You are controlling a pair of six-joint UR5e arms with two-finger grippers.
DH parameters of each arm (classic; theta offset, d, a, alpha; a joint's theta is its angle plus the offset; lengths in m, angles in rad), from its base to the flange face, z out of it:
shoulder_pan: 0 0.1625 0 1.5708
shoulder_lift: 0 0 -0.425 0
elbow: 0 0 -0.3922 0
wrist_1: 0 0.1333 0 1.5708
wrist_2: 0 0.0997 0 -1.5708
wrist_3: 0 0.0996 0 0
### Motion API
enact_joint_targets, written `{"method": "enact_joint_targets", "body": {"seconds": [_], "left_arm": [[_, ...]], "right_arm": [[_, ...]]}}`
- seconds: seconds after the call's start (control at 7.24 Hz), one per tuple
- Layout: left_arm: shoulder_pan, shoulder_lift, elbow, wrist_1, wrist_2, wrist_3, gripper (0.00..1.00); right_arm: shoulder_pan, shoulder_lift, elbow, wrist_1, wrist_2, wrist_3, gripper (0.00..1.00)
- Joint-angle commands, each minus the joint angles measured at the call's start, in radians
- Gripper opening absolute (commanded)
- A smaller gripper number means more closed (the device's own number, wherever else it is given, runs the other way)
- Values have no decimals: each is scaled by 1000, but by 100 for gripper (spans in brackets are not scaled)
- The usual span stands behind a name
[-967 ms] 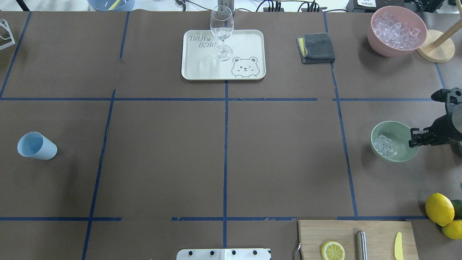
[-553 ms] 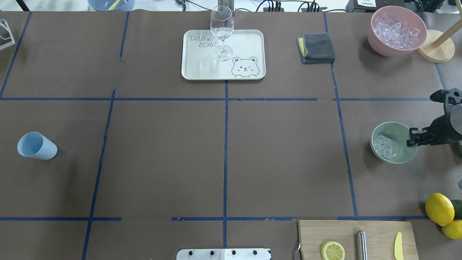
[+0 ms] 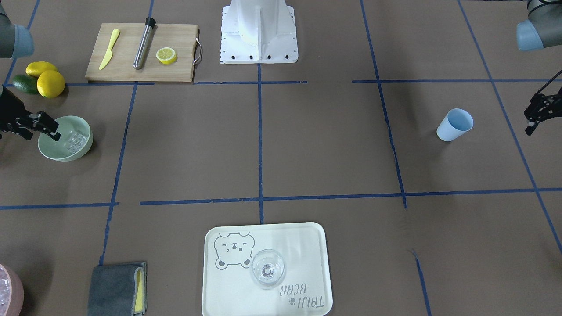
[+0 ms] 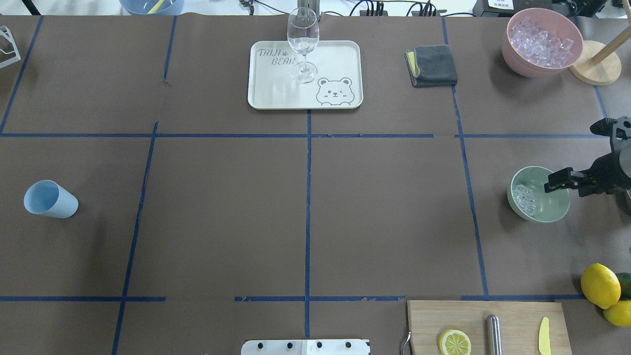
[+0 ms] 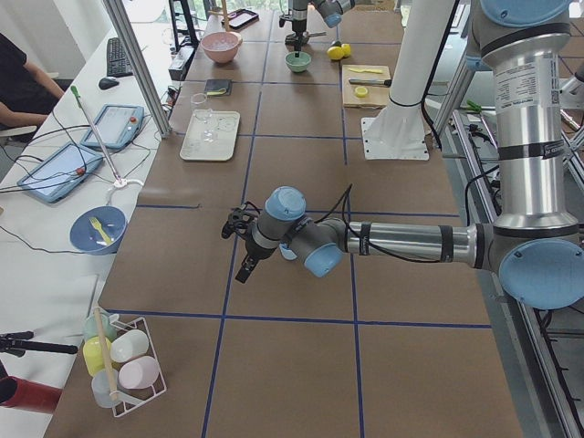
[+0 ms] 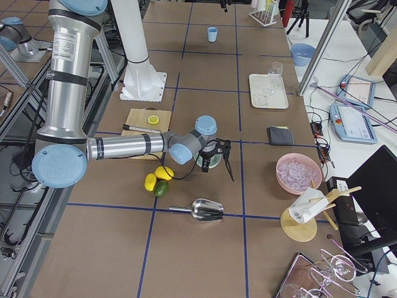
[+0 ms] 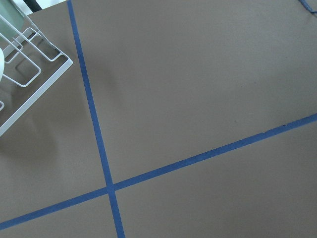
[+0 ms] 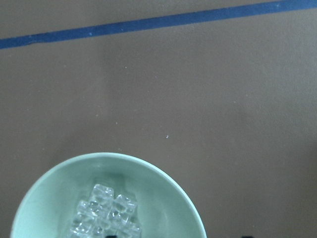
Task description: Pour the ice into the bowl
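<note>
Now the right tool (image 4: 552,183) is still over the green bowl (image 4: 544,209) — ice (image 4: 523,196) lies inside, so pouring looks done. Open or closed? I cannot tell.

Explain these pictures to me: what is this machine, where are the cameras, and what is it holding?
Two robot arms stand at a brown table taped into squares. Two cameras look down from above, behind and facing the robot; two look from the table's ends; one sits on each wrist. The right end effector hangs over the green bowl, which has ice cubes in it; it holds nothing I can see. The left end effector hangs to one side of a blue cup, not touching it. Also there: a tray with a wine glass, a pink bowl of ice, a cloth, lemons, a cutting board.
</note>
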Motion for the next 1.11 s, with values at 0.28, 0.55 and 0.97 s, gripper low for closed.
{"method": "enact_joint_targets", "body": {"seconds": [0.28, 0.55, 0.97], "left_arm": [[-84, -15, 79, 15, -153, 112, 100], [-188, -64, 174, 88, -262, 179, 100], [-236, -110, 169, 387, -301, 281, 100]], "right_arm": [[324, 9, -15, -270, 116, -567, 100], [469, 118, -38, -596, 104, -951, 100], [511, 109, -100, -620, 120, -1042, 100]]}}
